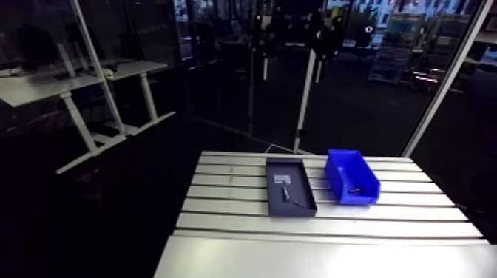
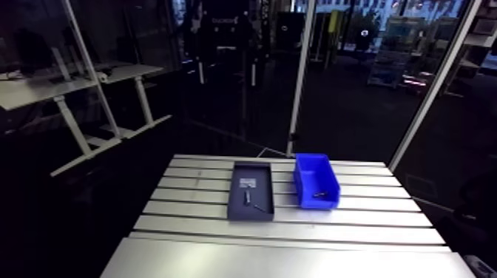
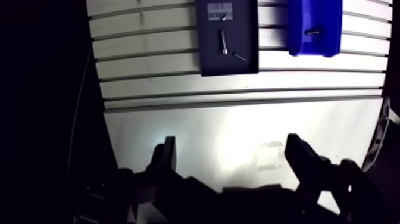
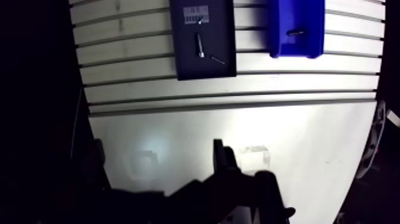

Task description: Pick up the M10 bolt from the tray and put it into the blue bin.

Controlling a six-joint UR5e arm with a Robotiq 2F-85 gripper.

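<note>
Fingers: they stood spread wide, with only bare table showing between them; they gripped nothing and touched nothing.
Gripper: it hung over the smooth plate at the near end of the table, well apart from the tray and the bin.
Bolt: it lay flat near the middle of the tray, its shank along the tray's length and free of the walls.
Other tray contents: a thin pin lay just beside the bolt, and a white label sat just beyond the bolt.
Blue bin: it stood beside the tray, a strip of table between them; a small dark piece lay inside.
Edges: the table's side edge ran near the outside of one finger, with darkness beyond it.
Open room: slotted strips and plain plate stretched ahead of the gripper up to the tray's near wall.
</note>
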